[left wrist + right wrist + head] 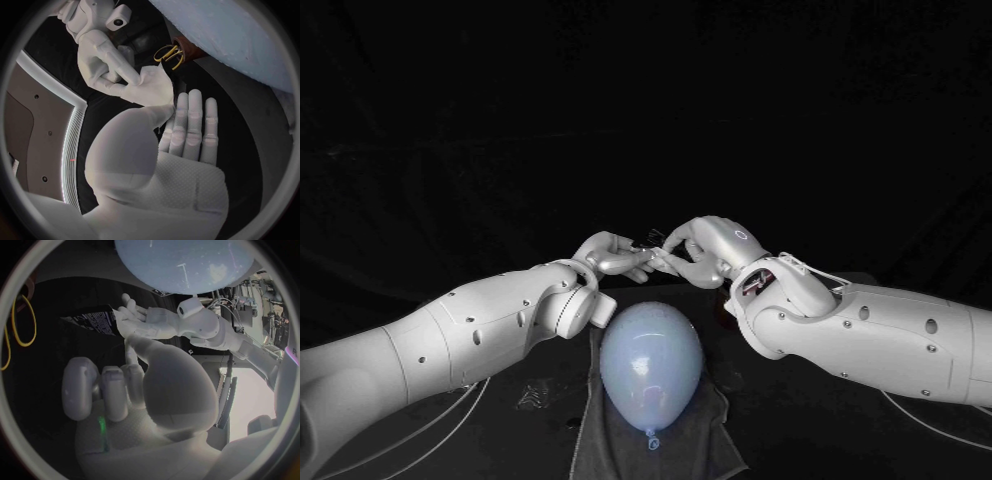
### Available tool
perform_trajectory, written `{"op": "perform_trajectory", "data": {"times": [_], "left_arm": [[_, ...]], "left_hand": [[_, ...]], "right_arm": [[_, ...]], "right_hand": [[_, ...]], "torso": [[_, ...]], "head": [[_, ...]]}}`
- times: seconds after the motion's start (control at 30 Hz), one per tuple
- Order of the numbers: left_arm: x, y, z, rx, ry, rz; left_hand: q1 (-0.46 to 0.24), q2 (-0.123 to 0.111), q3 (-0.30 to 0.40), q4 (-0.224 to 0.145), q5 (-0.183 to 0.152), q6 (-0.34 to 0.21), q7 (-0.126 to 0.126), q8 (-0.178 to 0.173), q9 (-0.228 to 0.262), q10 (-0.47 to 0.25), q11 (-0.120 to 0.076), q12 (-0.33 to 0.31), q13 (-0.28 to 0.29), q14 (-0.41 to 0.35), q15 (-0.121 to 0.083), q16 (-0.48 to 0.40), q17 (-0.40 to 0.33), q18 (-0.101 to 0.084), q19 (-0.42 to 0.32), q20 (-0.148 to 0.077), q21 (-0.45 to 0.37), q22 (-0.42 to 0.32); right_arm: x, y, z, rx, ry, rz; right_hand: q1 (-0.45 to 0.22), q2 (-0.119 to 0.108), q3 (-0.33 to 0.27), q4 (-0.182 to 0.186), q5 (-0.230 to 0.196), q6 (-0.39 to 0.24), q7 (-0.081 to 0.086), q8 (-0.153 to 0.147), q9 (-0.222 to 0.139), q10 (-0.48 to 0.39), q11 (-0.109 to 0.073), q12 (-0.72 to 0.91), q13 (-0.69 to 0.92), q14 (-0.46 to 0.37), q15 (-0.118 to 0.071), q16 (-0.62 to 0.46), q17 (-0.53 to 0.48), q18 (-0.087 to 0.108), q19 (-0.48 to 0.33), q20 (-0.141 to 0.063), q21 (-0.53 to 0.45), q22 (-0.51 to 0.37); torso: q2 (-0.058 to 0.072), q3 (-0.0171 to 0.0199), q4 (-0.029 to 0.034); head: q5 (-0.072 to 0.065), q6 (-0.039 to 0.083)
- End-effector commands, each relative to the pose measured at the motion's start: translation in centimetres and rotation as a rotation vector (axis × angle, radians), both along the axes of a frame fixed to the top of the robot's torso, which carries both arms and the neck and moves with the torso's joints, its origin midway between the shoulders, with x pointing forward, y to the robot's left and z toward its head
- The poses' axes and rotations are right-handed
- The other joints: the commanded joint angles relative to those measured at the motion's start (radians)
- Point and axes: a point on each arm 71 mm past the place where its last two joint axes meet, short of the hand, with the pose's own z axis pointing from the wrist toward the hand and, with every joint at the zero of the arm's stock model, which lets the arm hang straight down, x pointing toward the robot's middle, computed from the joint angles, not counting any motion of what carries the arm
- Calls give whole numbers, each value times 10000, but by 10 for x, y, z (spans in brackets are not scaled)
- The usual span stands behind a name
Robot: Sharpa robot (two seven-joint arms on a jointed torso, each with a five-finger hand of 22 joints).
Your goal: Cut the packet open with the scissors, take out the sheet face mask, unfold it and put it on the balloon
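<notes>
The left hand point(610, 258) pinches the black packet, and the right hand point(701, 250) pinches the white face mask. The mask is bunched up. The balloon point(651, 358) lies on a grey cloth point(704, 410), its knot pointing at the robot. The scissors point(169, 56) lie near.

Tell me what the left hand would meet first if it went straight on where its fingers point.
Probably the scissors: their yellow handles lie beyond the fingers of the left hand. Depth is unclear, so it may pass over them.
</notes>
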Motion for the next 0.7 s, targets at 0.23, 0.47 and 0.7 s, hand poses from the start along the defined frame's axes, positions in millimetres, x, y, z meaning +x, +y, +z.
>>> {"op": "perform_trajectory", "data": {"times": [0.23,0.47,0.7], "left_arm": [[5,5,0,138,-38,157],[10,17,-1,357,-49,417],[6,53,-3,350,186,879]], "left_hand": [[48,89,33,-48,34,38,15,71,90,49,-31,-57,-11,-56,-2,-36,13,173,-78,-8,66,17],[54,86,36,-63,34,38,16,74,97,54,-31,-58,-9,-54,-3,-32,15,176,-84,-9,80,26],[59,78,36,-78,35,39,15,77,103,58,-31,-59,-8,-51,-4,-28,16,178,-90,-9,94,35]], "right_arm": [[-3,-11,14,2816,445,922],[5,-27,23,4249,1050,522],[10,-54,32,5265,1727,-60]], "right_hand": [[114,10,42,-93,50,-4,17,102,571,596,-54,9,2032,1044,-72,45,2635,-101,-2,-55,3,1757],[135,22,67,-118,50,-43,32,127,591,589,-43,-4,2025,1044,-66,45,2635,-92,-24,-57,-43,1742],[149,26,83,-140,49,-68,42,146,605,579,-36,-22,2014,1044,-61,45,2635,-82,-46,-57,-90,1725]], "torso": [[-8,-14,8],[-6,-21,8],[-10,-16,3]], "head": [[71,83],[169,115],[367,32]]}}
